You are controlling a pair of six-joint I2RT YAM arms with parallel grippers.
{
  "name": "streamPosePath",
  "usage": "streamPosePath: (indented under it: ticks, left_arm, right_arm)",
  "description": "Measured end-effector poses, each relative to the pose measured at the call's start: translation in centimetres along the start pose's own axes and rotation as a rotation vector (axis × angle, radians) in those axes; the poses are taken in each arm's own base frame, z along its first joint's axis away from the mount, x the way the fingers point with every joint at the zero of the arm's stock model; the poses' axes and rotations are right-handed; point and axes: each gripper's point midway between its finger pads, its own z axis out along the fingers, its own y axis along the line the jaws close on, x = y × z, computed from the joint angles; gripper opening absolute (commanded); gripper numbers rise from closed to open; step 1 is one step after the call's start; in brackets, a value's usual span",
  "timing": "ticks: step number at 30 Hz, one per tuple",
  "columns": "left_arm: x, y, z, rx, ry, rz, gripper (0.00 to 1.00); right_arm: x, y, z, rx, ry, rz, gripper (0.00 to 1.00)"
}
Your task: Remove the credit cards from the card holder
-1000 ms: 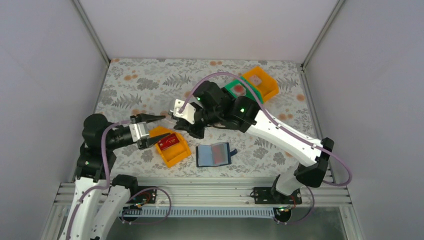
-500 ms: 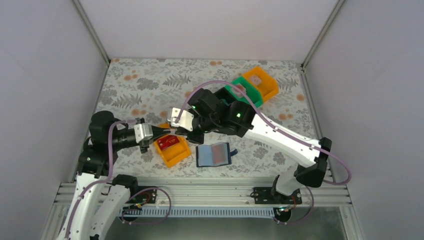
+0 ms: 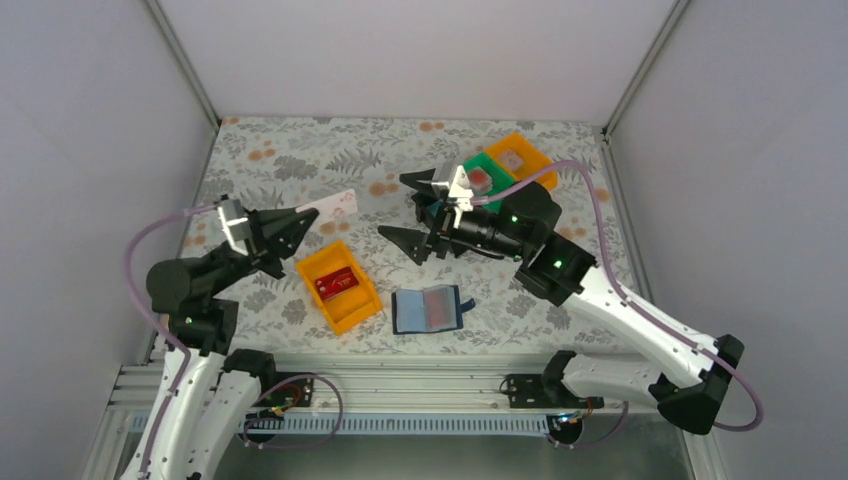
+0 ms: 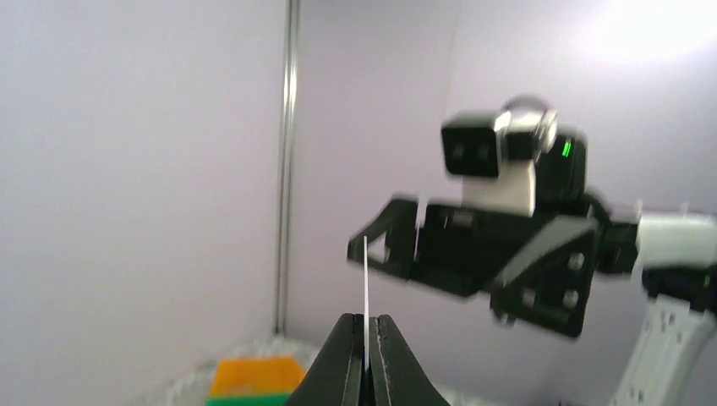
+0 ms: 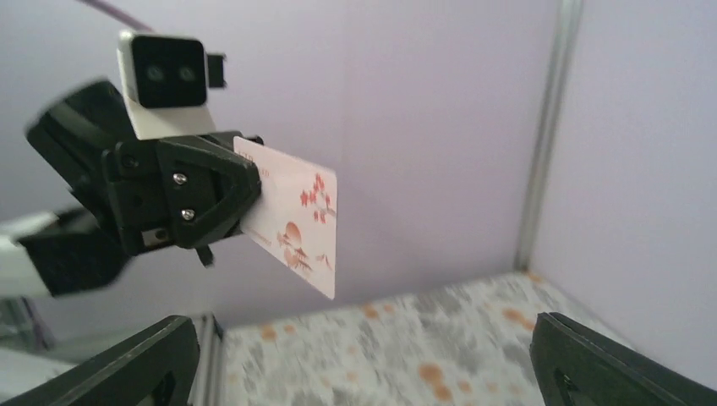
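Credit cards are leaving one at a time: the pinkish-white card (image 3: 335,204) is pinched by one end in the closed left gripper (image 3: 308,218), raised clear of the table, likely for carrying to a bin. The red card (image 3: 335,283) lies in the near orange bin (image 3: 358,310), with the card holder (image 3: 430,308) unfolded on the table just beside it. A second ago the right gripper (image 3: 392,205) held this card; now it stands wide and empty, drawn back.

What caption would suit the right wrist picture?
Left gripper pinching a thin pinkish-white plastic card with red blossoms, framed by the open right gripper.
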Motion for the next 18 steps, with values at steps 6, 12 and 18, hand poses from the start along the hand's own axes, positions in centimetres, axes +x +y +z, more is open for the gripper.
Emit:
streamPosePath:
  ticks: [6,12,18]
  left_arm:
    - [-6.0,-1.3,-0.8,0.002,-0.237,-0.046,0.02]
    - [-7.8,-1.3,-1.6,-0.007,-0.332,-0.116,0.02]
    - [-7.4,-1.4,-2.3,-0.003,-0.367,-0.163,0.02]
  right_arm:
    - [-3.8,1.6,1.4,-0.135,-0.208,0.117,0.99]
    - [-6.0,4.3,3.0,-0.247,-0.268,0.154,0.95]
    - [-9.1,6.0,4.8,-0.324,-0.309,0.141,0.76]
